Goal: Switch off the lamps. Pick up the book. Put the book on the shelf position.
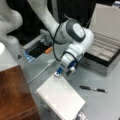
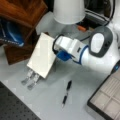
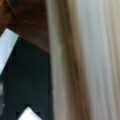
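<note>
The book (image 1: 61,98) (image 2: 42,55), white and finely textured, hangs tilted just above the grey table in both front views. My gripper (image 1: 64,73) (image 2: 62,56), with blue fingers, is shut on the book's edge. In the wrist view the book's pale edge (image 3: 85,60) fills the right half, very close. The dark reddish-brown shelf (image 1: 12,95) (image 2: 22,11) stands beside the book, at the left in both front views. The cream lampshade (image 2: 68,10) sits at a front view's top, behind my arm; I cannot tell if it is lit.
A black pen (image 1: 93,89) (image 2: 66,93) lies on the table past the book. An open grey hinged case (image 1: 105,52) (image 2: 105,101) stands at the right. White perforated strips (image 2: 30,79) lie under the book's low end. A white cable (image 1: 40,72) runs by the shelf.
</note>
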Robot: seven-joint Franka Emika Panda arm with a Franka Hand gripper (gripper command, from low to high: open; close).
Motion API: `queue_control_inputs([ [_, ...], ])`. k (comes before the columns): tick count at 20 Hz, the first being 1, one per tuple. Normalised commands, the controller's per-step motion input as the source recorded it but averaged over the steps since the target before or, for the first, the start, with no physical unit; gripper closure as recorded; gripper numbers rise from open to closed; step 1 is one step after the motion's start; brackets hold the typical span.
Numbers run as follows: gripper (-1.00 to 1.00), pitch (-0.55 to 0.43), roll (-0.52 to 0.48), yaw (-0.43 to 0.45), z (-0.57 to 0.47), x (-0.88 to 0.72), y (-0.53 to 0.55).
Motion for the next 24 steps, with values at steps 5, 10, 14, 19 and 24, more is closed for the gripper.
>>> queue_control_inputs([
  [5,1.00,0.027,-0.191,0.061,0.02,0.14,-0.05],
  [10,1.00,0.043,-0.191,0.045,0.02,0.14,-0.02],
  [14,1.00,0.073,-0.198,0.044,0.06,0.16,-0.02],
  [19,1.00,0.132,-0.216,0.067,0.21,0.22,-0.01],
  [24,1.00,0.188,-0.224,0.038,0.44,0.27,0.07],
])
